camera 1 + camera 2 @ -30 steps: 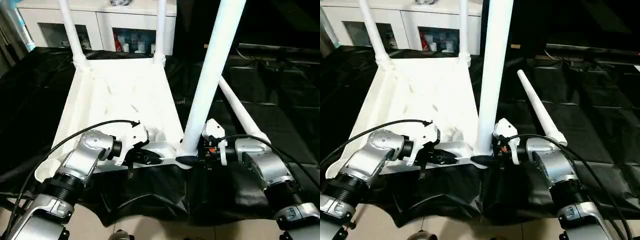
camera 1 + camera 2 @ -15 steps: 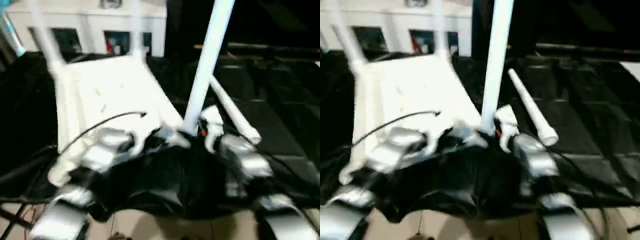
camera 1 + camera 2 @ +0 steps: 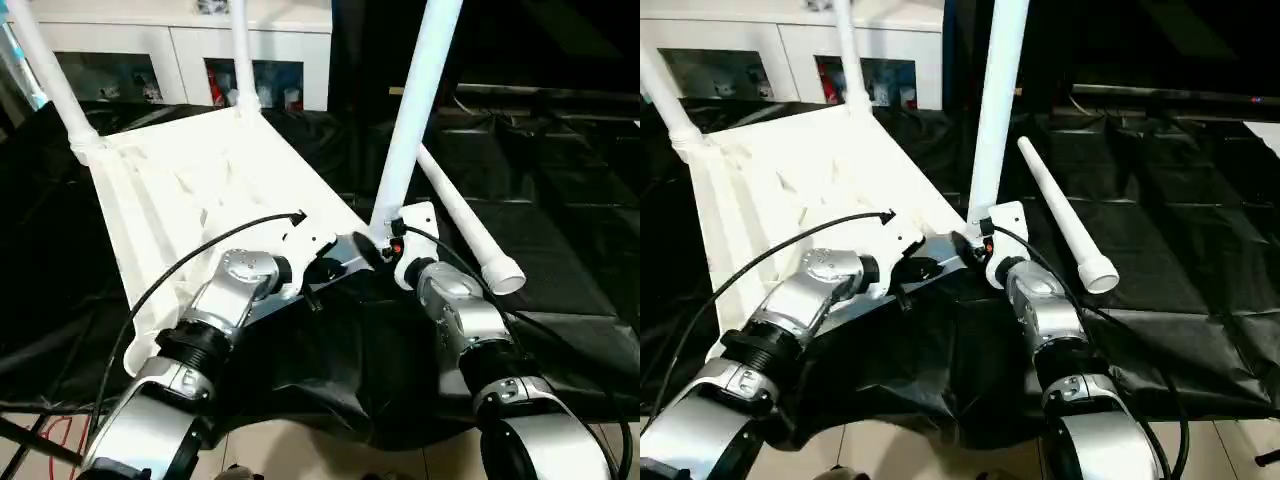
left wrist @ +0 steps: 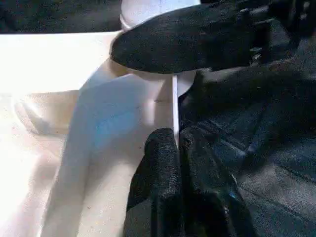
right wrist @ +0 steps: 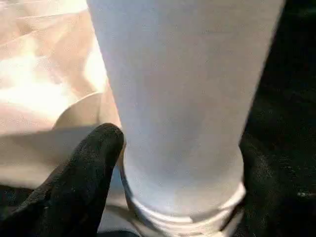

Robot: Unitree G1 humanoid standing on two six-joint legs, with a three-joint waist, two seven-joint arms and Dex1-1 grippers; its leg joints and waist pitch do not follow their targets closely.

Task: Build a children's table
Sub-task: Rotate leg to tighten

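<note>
i see the tabletop (image 3: 200, 190) lying upside down on the black sheet (image 3: 560, 230), ribbed underside up, turned so its far end points off to the left. two legs (image 3: 50, 75) stand in the far corners, and a third leg (image 3: 415, 110) rises from the near corner by my arms. the fourth leg (image 3: 465, 225) lies loose on the sheet just beside that corner. my left end effector (image 4: 177, 148) is clenched on the thin near edge of the tabletop. my right end effector (image 5: 177, 163) straddles the base of the third leg, one black finger (image 5: 86, 177) on either side; i cannot tell whether it grips. a white cabinet (image 3: 180, 50) stands behind.
</note>
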